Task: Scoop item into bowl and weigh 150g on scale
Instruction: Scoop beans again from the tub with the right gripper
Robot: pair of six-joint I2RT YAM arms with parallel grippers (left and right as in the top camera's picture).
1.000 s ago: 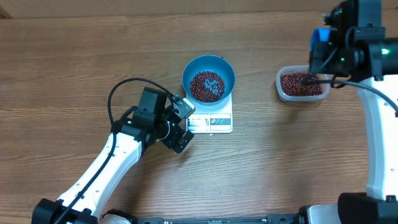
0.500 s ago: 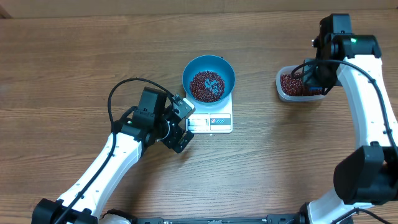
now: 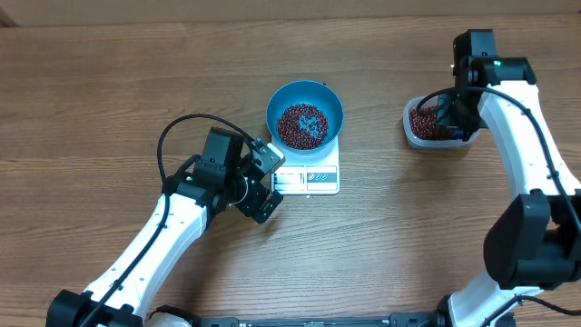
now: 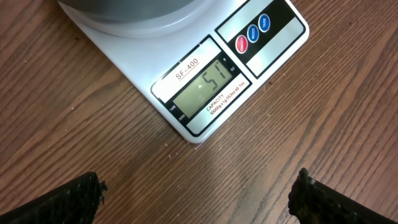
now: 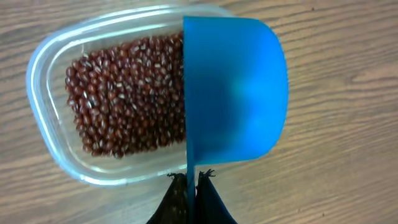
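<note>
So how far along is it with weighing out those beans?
Partly done. A heap of beans sits in the blue bowl on the scale; its display seems to read 51, well short of the target. In hand: the right hand grips the blue scoop over the tub, no beans showing in it. The open left hand hovers by the scale. Left: more scoops.

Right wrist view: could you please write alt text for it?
The shut right gripper holds a blue scoop by its handle over one end of a clear tub of red-brown beans on a wooden table.
</note>
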